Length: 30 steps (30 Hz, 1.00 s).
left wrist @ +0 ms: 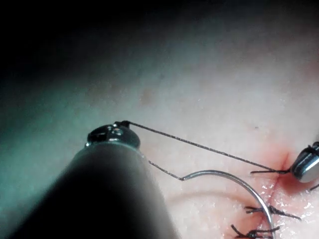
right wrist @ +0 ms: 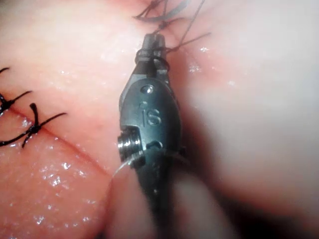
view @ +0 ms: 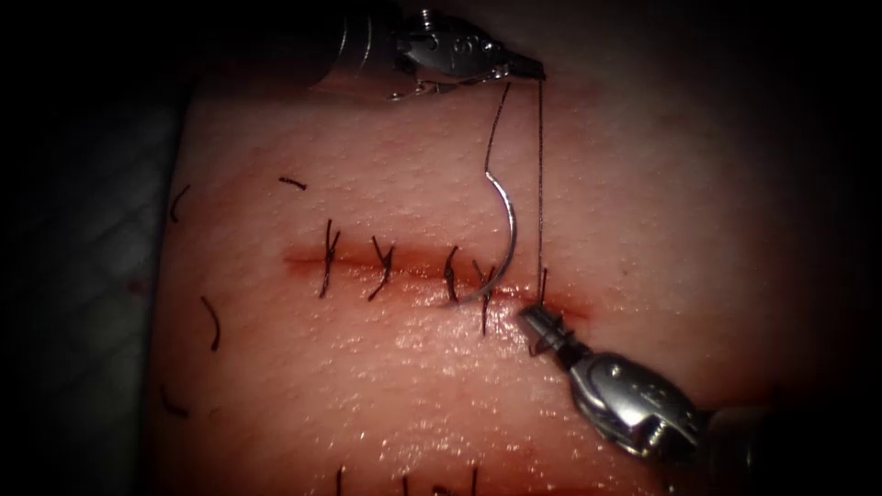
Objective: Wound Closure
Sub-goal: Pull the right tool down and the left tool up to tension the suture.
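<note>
Pinching thread (view: 540,174) taut at top w/ shut jaws, L tool (view: 524,66) faces R tool (view: 536,321), jaws clamped on thread by the cut (view: 367,262) in the tissue (view: 643,230); needle (view: 508,230) hangs free, unheld, tip near the stitches (view: 381,266); R wrist view adds more stitches (right wrist: 30,124).

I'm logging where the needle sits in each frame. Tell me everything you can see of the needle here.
The needle is a thin, curved, shiny metal arc hanging free from its thread, held by neither tool. Its point end rests at the cut beside the fourth stitch; whether it enters the tissue cannot be told. From its other end dark thread rises to the left tool, whose jaws are shut on the thread.
</note>
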Tool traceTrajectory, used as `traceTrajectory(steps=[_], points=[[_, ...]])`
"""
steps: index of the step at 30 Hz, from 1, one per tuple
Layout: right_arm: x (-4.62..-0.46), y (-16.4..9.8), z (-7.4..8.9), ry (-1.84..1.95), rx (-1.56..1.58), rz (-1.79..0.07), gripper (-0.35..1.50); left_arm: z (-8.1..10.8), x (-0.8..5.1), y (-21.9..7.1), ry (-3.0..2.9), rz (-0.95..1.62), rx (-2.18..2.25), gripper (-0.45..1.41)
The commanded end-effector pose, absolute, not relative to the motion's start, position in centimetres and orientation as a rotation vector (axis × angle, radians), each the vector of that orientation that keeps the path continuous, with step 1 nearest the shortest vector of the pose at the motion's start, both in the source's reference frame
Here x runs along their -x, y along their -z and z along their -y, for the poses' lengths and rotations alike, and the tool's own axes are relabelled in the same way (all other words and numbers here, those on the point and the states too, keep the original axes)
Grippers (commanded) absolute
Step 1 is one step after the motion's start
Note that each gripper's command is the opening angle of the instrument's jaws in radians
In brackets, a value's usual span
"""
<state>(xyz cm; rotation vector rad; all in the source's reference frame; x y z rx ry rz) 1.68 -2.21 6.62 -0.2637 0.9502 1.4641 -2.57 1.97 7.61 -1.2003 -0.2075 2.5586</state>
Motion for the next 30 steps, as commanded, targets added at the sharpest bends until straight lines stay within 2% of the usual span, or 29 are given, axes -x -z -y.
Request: traceTrajectory(steps=[1, 10, 30], points=[[-1.75, -6.7, 2.3, -1.455, 0.261, -0.944, -0.35, -2.1, 2.64, -7.7, -2.559, 0.202, 1.202, -0.45], [-1.78, -6.7, 2.6, -1.441, 0.267, -0.918, -0.35, -2.6, 2.96, -8.1, -2.62, 0.137, 1.167, -0.45], [-1.89, -6.5, 2.8, -1.432, 0.269, -0.912, -0.35, -3.4, 2.98, -9.1, -2.534, -0.069, 1.164, -0.45]])
